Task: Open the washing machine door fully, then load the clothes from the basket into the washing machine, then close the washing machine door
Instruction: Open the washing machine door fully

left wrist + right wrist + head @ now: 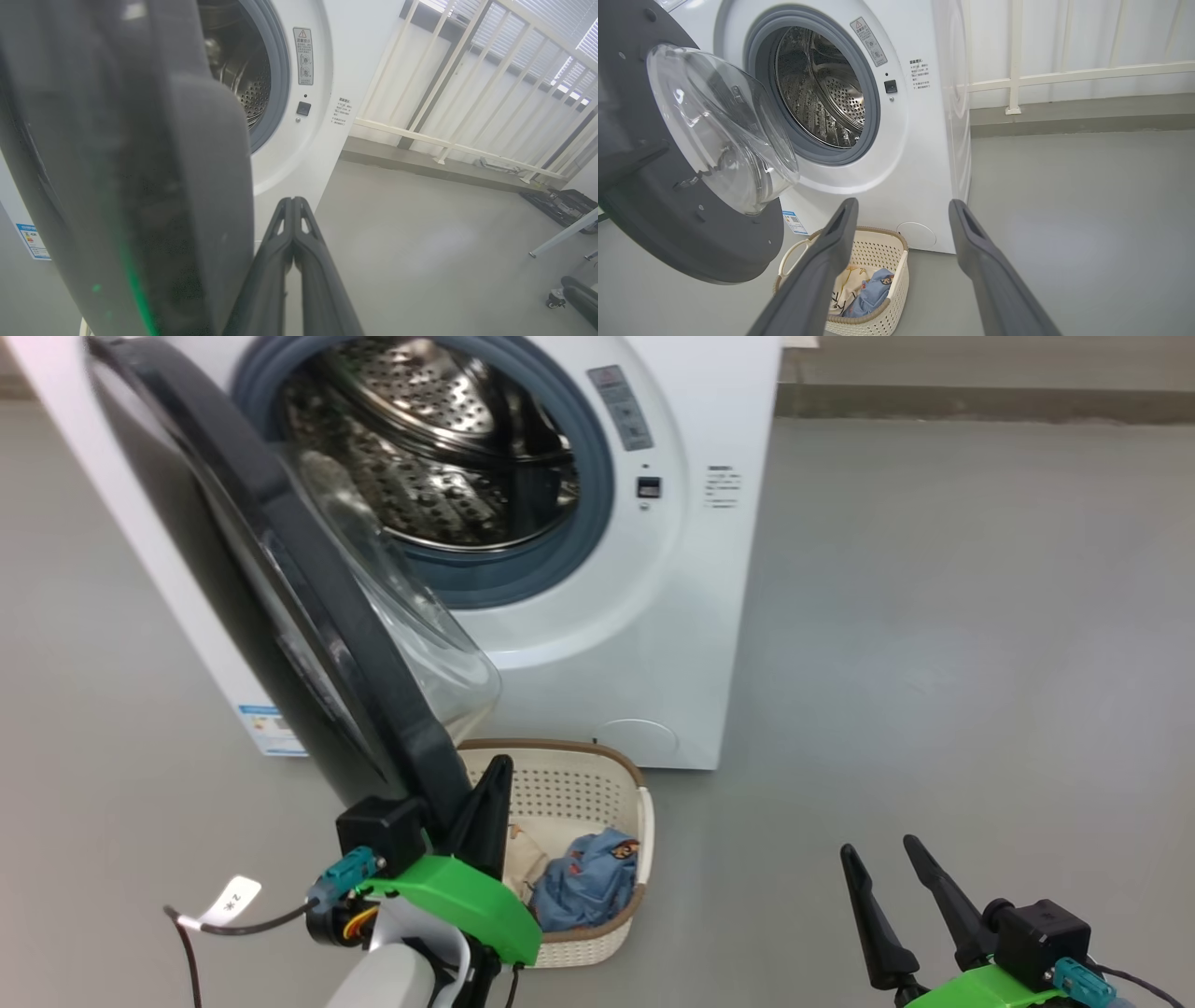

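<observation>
washing machine: white front-loader, steel drum exposed | washing machine door: black rim, clear glass bowl, swung open, standing out from machine front | basket: cream, perforated, on floor before machine | clothes: cream and blue garments, in basket

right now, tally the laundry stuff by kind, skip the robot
washing machine: 1
washing machine door: 1
basket: 1
garments: 2, the cream one and the blue one, both in the basket
total: 5
</observation>
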### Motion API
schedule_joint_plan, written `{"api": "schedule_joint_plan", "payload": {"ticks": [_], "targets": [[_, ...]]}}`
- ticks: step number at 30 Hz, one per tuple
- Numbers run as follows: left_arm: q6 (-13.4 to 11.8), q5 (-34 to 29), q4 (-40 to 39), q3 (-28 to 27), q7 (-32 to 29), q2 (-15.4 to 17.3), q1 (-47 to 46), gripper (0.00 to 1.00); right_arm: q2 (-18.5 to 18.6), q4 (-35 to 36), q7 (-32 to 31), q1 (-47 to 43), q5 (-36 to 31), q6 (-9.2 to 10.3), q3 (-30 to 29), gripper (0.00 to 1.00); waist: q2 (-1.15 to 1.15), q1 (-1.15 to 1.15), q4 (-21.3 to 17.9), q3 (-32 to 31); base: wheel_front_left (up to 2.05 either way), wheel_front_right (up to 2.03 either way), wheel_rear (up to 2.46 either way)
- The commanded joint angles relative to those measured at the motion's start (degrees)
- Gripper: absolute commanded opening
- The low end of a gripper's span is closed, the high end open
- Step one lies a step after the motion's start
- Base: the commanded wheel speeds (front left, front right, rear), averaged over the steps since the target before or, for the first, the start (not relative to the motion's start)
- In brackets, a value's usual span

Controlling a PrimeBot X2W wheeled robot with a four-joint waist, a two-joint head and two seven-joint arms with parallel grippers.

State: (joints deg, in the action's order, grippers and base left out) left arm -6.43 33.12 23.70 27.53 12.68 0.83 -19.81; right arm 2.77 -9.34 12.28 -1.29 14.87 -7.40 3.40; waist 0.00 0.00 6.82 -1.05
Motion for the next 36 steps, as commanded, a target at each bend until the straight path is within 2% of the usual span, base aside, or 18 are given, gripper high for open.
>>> {"api": "schedule_joint_plan", "payload": {"ticks": [1,14,29,36], "targets": [[-0.6,0.5,-0.5,-3.4,0.6,2.9,-0.8,0.0,0.1,1.2,0.5,1.1,1.0,-0.09,1.9,1.0,0.0,0.0,2.6,-0.8,0.0,0.0,0.0],[-0.9,0.6,-1.5,-2.3,-0.2,3.8,1.2,0.0,0.1,0.5,0.7,0.7,1.8,-0.09,3.1,1.0,0.0,0.0,10.8,-2.0,0.0,0.0,0.0],[-1.8,1.0,-2.6,-2.6,-0.3,5.0,2.1,0.0,0.1,-0.4,1.3,0.6,2.6,-0.09,3.2,1.0,0.0,0.0,18.0,-2.2,0.0,0.0,0.0],[-2.7,2.1,-3.1,-4.4,0.0,6.1,2.4,0.0,0.1,-0.7,1.7,0.9,2.9,-0.09,3.7,1.0,0.0,0.0,20.3,-1.8,0.0,0.0,0.0]]}}
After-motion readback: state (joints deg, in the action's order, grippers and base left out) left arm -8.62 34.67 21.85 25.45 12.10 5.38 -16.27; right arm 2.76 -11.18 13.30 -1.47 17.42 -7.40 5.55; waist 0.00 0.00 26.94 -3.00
